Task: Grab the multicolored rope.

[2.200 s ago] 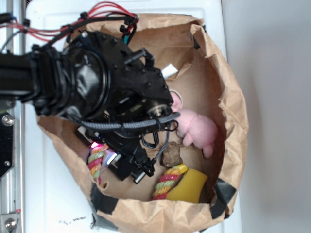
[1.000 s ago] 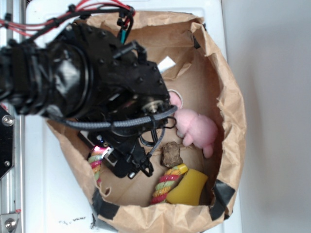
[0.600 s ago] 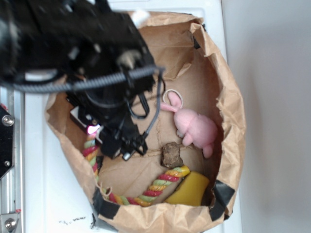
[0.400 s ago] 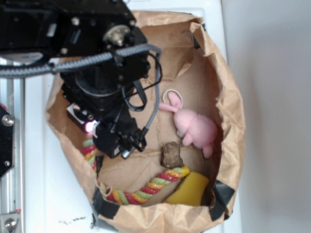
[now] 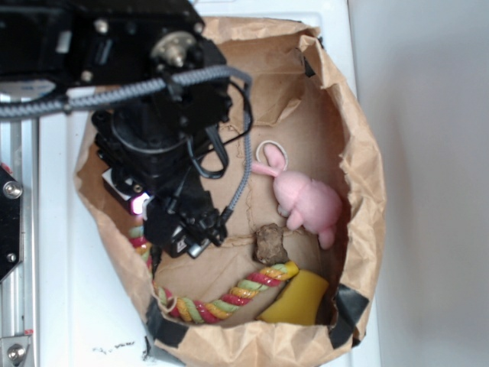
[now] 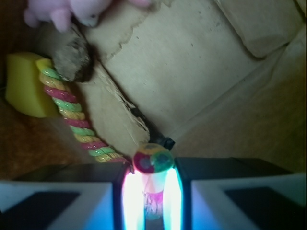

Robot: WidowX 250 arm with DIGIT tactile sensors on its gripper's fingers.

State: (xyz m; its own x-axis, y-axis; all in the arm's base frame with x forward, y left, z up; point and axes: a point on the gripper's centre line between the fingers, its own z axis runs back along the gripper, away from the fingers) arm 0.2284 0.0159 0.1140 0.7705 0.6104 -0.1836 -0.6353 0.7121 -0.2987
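Multicolored rope (image 6: 72, 120) end pinched between the closed gripper (image 6: 152, 184) fingers, rest trailing across the paper bag (image 5: 359, 176) floor toward the yellow block (image 5: 299, 300)

Robot test setup, lab-like: white bench (image 5: 84, 336), metal rail (image 5: 17, 275) at its edge, taped brown paper bag (image 5: 359, 176) holding toys, plain grey wall (image 5: 435, 183).

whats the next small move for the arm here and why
Probably keep the pincer shut and lift gently: the wrist view shows one end of the multicolored rope clamped between the fingers, while the rest trails along the paper bag floor toward the yellow block.
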